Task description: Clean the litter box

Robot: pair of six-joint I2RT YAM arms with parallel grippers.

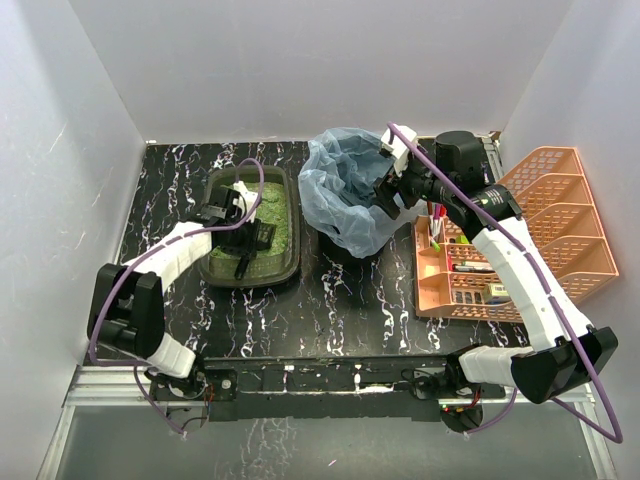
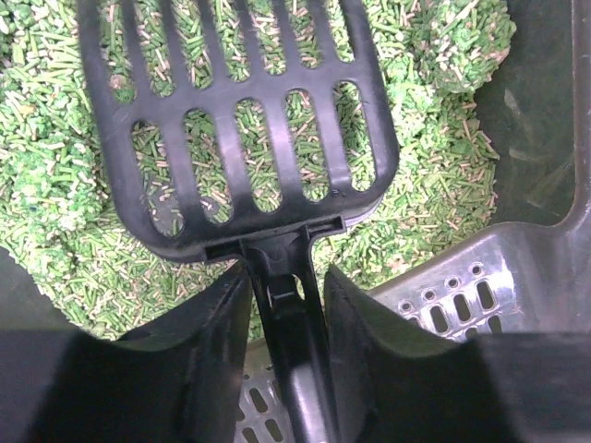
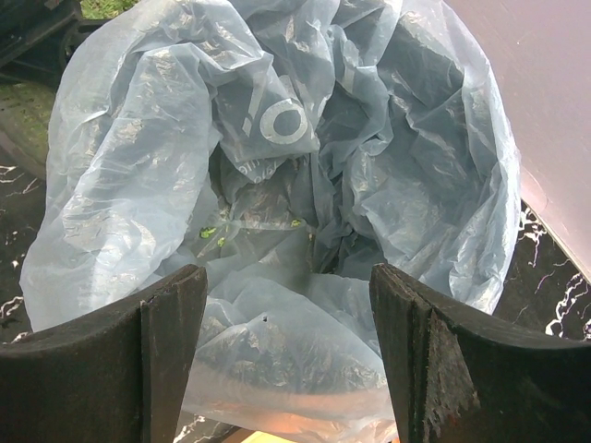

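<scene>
The litter box (image 1: 215, 190) is a dark olive tray at the table's left, filled with green granular litter (image 2: 434, 175). A black slotted scoop (image 2: 240, 120) lies on the litter, and in the top view its handle points toward the near rim. My left gripper (image 2: 286, 286) is down in the box and straddles the scoop's handle. Its jaws are narrow, with a thin gap still showing on the left side. My right gripper (image 3: 288, 305) hangs open over the bin's blue bag (image 3: 277, 120), holding nothing.
A grey perforated plastic piece (image 2: 471, 295) lies under the scoop's handle. The round bin (image 1: 345, 190) stands just right of the box. An orange slatted organiser (image 1: 540, 230) with pens fills the right side. White walls close in on three sides.
</scene>
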